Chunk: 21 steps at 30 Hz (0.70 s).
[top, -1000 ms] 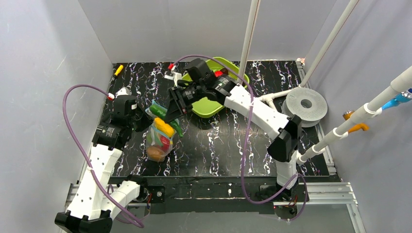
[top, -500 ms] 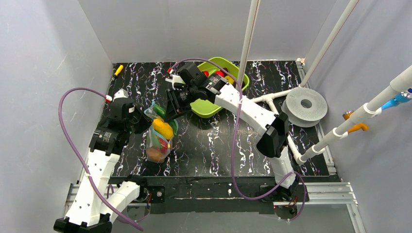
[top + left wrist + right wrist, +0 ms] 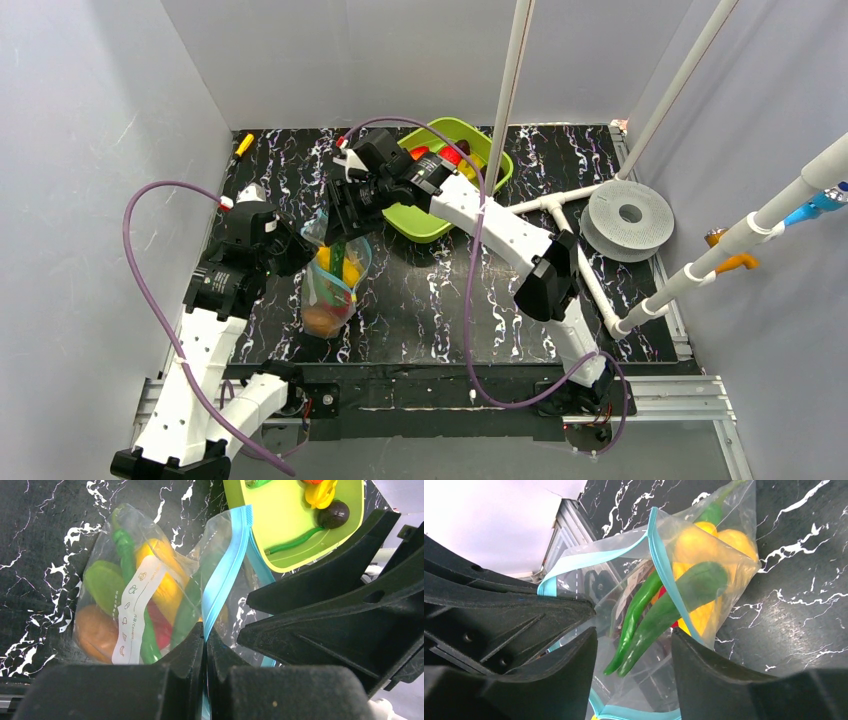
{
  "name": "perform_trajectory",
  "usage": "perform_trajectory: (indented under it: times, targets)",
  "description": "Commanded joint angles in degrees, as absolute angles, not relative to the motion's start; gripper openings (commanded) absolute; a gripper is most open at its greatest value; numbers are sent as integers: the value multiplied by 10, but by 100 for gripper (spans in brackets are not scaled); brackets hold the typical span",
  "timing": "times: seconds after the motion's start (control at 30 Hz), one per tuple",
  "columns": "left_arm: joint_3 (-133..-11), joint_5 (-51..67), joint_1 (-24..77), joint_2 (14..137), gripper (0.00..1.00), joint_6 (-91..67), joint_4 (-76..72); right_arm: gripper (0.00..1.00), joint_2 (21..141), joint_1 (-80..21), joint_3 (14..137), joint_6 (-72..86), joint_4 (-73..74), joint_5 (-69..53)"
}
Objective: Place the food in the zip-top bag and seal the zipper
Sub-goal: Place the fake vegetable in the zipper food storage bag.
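The top external camera looks steeply down from above and behind the near edge of the black marbled table (image 3: 440, 290), far enough off to take in all of it. The left wrist camera sits close behind the left gripper (image 3: 205, 632), facing along its fingers onto the zip-top bag (image 3: 125, 580) with the lime-green tray (image 3: 290, 520) beyond, while the right wrist camera looks out between the fingers of the right gripper (image 3: 634, 635) at that bag from the opposite side, very near. All three views share the bag; the tray shows only from above and from the left wrist.
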<state>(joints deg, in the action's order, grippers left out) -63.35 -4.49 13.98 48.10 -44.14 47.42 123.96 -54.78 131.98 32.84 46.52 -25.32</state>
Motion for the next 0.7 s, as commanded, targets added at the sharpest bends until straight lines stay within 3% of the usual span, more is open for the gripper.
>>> perform_trajectory:
  times: [0.0, 0.67]
  targets:
    - [-645, -36, 137, 475, 0, -445, 478, 66, 1242, -555, 1359, 311, 440, -237]
    - [-632, -52, 137, 483, 0, -431, 470, 78, 1075, -556, 1264, 133, 461, -78]
